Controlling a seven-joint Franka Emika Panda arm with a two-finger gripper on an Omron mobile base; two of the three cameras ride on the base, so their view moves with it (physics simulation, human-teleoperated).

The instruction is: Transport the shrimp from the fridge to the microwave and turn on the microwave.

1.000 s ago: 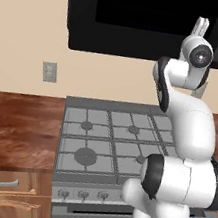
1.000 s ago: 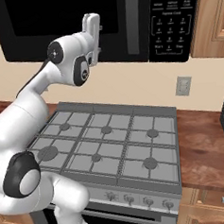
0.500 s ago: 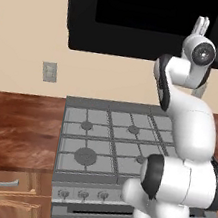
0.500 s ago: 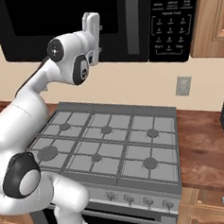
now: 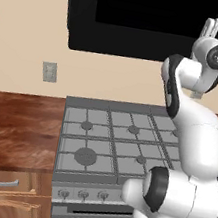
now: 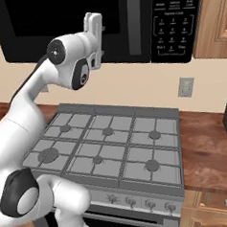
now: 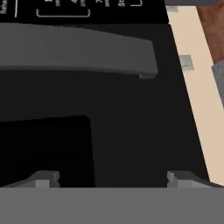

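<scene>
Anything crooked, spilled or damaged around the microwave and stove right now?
Nothing stands out. The microwave door is shut and square, the stove grates sit level, and the open gripper faces the door handle.

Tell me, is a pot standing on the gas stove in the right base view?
No, the stove shows just its bare grey grates and burners, and no pot stands anywhere on it.
</scene>
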